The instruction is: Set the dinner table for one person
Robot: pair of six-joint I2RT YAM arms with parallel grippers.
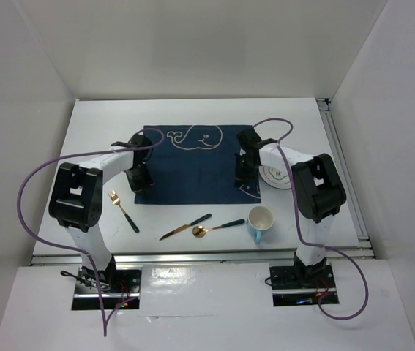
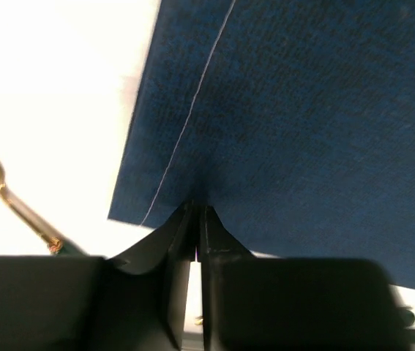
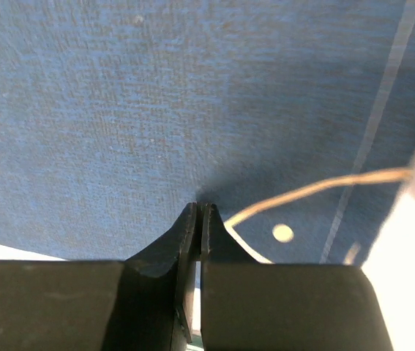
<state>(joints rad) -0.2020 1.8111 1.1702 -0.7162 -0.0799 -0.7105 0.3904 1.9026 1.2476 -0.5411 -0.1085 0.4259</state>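
Grippers closed and empty over placemat (image 1: 192,164) at both near corners: left fingers (image 2: 174,238) pressed together over cloth at near-L edge, right fingers (image 3: 178,238) likewise at near-R. Working on white tabletop (image 1: 97,124), spread under both arms w/ mat lying roughly mid. Prob. squaring the mat. Risks: pulling unevenly and skewing or bunching cloth; dragging too far toward near edge and sweeping into fork (image 1: 123,210), knife (image 1: 185,227), spoon (image 1: 218,228) or mug (image 1: 260,223); nudging plate (image 1: 277,175), just beside mat's R edge. No bite on cloth, so could slip off mid-pull.
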